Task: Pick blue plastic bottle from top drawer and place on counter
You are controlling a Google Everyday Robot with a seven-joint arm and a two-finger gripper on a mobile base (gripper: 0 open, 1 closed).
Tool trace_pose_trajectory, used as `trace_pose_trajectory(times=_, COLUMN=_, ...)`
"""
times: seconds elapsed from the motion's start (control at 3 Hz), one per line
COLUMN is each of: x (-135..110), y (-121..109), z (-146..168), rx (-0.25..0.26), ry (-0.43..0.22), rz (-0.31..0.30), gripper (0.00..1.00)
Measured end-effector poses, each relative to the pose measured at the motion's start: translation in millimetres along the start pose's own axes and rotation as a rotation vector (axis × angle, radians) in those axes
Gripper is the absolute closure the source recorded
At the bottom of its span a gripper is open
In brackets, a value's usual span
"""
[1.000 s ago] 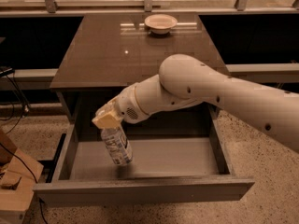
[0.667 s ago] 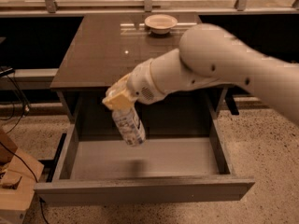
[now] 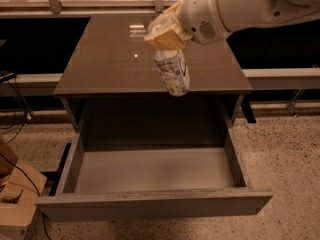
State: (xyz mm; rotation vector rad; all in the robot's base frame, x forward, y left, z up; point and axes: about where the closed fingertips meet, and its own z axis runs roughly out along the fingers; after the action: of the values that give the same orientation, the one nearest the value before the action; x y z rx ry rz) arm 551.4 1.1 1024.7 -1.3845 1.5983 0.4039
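My gripper (image 3: 164,35) is shut on the top of the blue plastic bottle (image 3: 173,73), a small clear bottle with a white label and dark print. The bottle hangs tilted from the tan fingers (image 3: 161,39), in the air above the front part of the counter (image 3: 107,64), a glossy brown-grey slab. The white arm comes in from the upper right. Below, the top drawer (image 3: 150,203) stands pulled out, and its grey floor holds nothing.
A dark cabinet opening lies behind the drawer under the counter. A wooden box (image 3: 12,199) and black cables (image 3: 15,111) are on the speckled floor at the left. A metal rail (image 3: 280,76) runs at the right.
The gripper has lifted the bottle out of the drawer and carried it up and back, from over the drawer floor to above the counter's front part.
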Motion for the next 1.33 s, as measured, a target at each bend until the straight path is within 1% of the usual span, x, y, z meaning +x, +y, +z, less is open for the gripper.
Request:
trace_pose_trajectory(times=0.33, x=-26, y=-39, z=-11, rx=0.109, ry=-0.024, rz=-0.079, gripper=1.0)
trace_pose_trajectory(times=0.67, x=-49, y=-61, z=8, rx=0.157, ry=-0.049, rz=-0.154, gripper=1.0)
trace_pose_trajectory(times=1.0, x=-58, y=-75, z=50, rx=0.152, ry=-0.065, rz=-0.182, gripper=1.0)
trace_pose_trajectory(times=1.33, x=-56, y=-81, z=88, rx=0.127, ry=-0.077, rz=-0.176, gripper=1.0)
